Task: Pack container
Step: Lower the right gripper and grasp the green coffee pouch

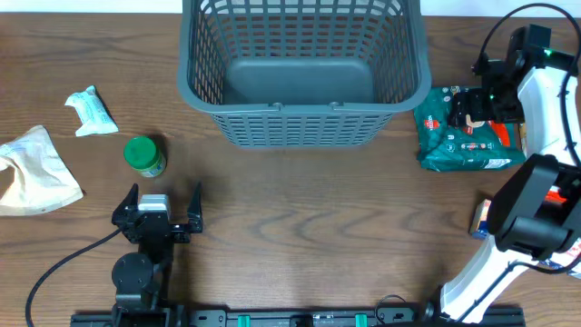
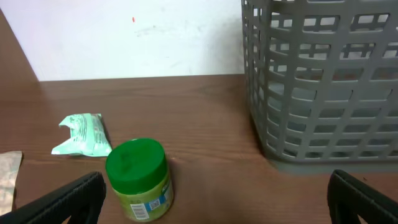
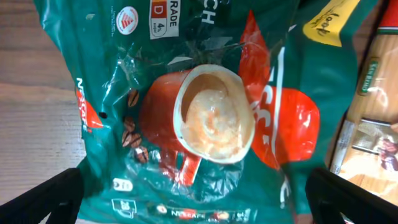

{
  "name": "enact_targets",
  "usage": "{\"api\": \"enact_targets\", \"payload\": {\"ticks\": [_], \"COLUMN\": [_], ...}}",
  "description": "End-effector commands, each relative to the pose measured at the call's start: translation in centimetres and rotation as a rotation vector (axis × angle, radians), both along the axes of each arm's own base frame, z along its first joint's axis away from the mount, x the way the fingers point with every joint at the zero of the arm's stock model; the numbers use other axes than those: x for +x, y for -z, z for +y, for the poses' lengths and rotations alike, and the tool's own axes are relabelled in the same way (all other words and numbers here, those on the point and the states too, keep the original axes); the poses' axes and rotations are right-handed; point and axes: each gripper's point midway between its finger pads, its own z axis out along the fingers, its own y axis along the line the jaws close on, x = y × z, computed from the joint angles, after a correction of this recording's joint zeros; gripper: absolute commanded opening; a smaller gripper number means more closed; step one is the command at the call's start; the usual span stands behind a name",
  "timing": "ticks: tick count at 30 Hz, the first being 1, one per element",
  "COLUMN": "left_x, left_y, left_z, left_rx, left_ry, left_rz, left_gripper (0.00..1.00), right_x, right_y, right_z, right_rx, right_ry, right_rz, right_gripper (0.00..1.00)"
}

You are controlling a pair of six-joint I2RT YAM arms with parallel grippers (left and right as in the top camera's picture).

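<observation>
a: where's the container?
b: at the far edge of the table, about the middle. it stands upright, and only its grey bottom shows inside.
a: and the left gripper?
b: near side, left of the middle, fingers spread wide with nothing between them. the left wrist view looks past both fingertips at a jar with a green lid standing just beyond them.
a: anything else on that side?
b: a small white and green packet lies farther back and to the left. a crumpled beige bag lies at the left edge. both are apart from the jar.
a: the right gripper?
b: over a green coffee bag that lies flat just right of the container. its fingers are spread as well. in the right wrist view they stand to either side of the bag's printed red cup. i cannot tell whether they touch the bag.
a: is there anything beside that bag?
b: a yellowish packet shows along its edge.
</observation>
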Motion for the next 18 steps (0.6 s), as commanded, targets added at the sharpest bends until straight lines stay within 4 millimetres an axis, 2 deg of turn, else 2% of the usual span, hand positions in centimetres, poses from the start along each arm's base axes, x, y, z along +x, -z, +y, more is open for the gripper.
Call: {"api": "enact_targets", "payload": {"ticks": [1,8,18], "left_x": [0.0,0.0,0.0], "left_y": [1.7,1.7,1.7], "left_z": [0.2,0.2,0.2], "left_rx": [0.013,0.013,0.013], "left_ry": [-0.009,-0.009,-0.009], "left_rz": [0.038,0.038,0.038], "left_gripper": [0.99,0.99,0.98], "right_x": [-0.2,-0.2,-0.5], "right_y": [2.3,6.2,10.1], "right_z": [0.2,0.7,1.1], "right_rx": [0.032,0.063,0.090], "right_ry": [0.023,0.031,0.086], "right_rz": [0.045,0.120,0.189], "right_gripper": [0.99,0.99,0.99]}}
